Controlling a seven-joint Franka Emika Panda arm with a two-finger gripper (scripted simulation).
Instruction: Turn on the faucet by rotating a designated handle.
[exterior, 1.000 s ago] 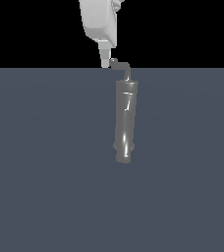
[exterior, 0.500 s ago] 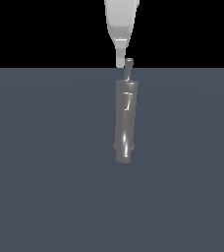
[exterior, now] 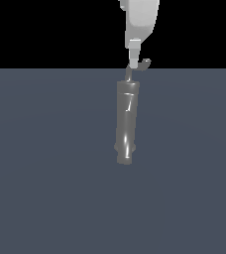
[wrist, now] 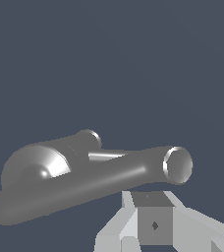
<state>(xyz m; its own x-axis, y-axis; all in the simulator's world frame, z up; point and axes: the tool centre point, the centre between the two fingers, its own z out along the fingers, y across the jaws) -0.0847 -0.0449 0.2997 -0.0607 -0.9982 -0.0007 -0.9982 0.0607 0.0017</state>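
In the exterior view the white gripper point(exterior: 134, 63) hangs down from the top of the scene, its narrow tip reaching just to the top end of the faucet point(exterior: 126, 121). The faucet's thick grey body stands directly below the gripper on the dark blue-grey floor point(exterior: 45, 173). The handle point(exterior: 142, 65), a thin bent rod with an upturned tip, sticks out from the faucet's top, just beside the gripper tip on the exterior view's right and touching or nearly touching it. Only one finger edge shows, so whether the fingers are spread or closed cannot be told here.

In the wrist view the faucet point(wrist: 40, 172) lies close in front of the gripper point(wrist: 153, 224). The handle point(wrist: 138, 170) ends in a round face directly above the pale grey fingers. Their spacing cannot be told here either.
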